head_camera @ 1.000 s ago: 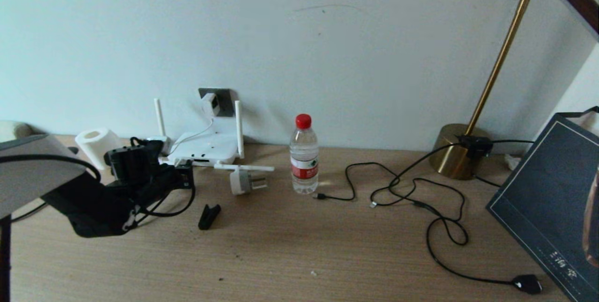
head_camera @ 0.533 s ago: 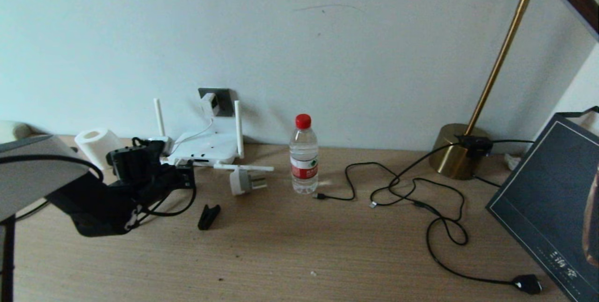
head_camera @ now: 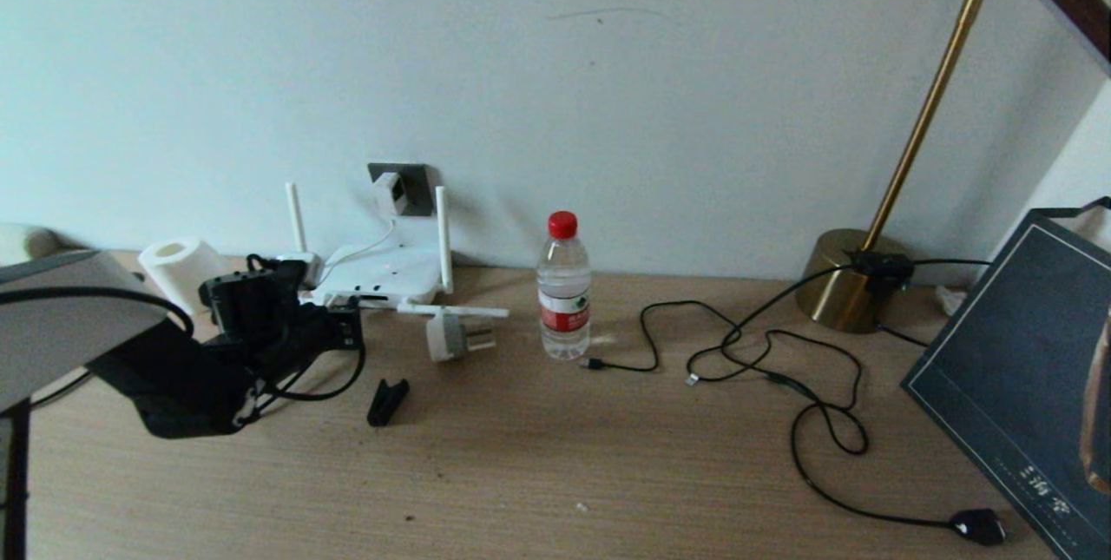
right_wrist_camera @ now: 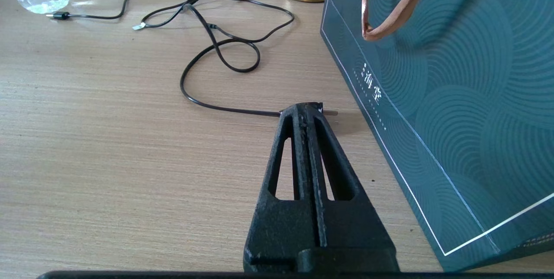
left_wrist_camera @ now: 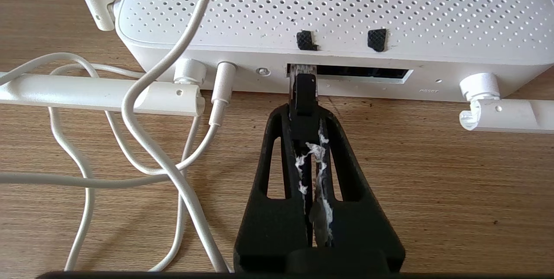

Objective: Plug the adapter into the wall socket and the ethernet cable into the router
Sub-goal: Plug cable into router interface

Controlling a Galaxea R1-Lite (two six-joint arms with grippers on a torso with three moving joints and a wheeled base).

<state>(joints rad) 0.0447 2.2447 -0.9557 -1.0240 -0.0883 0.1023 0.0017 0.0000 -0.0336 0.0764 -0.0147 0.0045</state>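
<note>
The thick black ethernet cable (left_wrist_camera: 305, 97) has its clear clip connector at the mouth of the dark port slot along the near edge of the flat white plastic router (left_wrist_camera: 329, 15); how deep it sits cannot be told. The black left gripper (left_wrist_camera: 305, 117) is clamped on the ethernet cable just behind that connector, fingers pressed together around it, low over the wooden desk (head_camera: 555, 456) at the router's front. In the head view the router (head_camera: 382, 275) lies against the wall, two stick antennas upright and one lying flat in front. Above it, the small white cube-shaped adapter (head_camera: 390, 192) sits in the dark grey square wall socket (head_camera: 412, 182), its thin white cord running down to the router.

The right gripper (right_wrist_camera: 308, 110) rests far to the right, fingers closed with nothing between them, beside a dark teal paper bag (right_wrist_camera: 441, 97) and near a thin black cord (right_wrist_camera: 216, 49).
</note>
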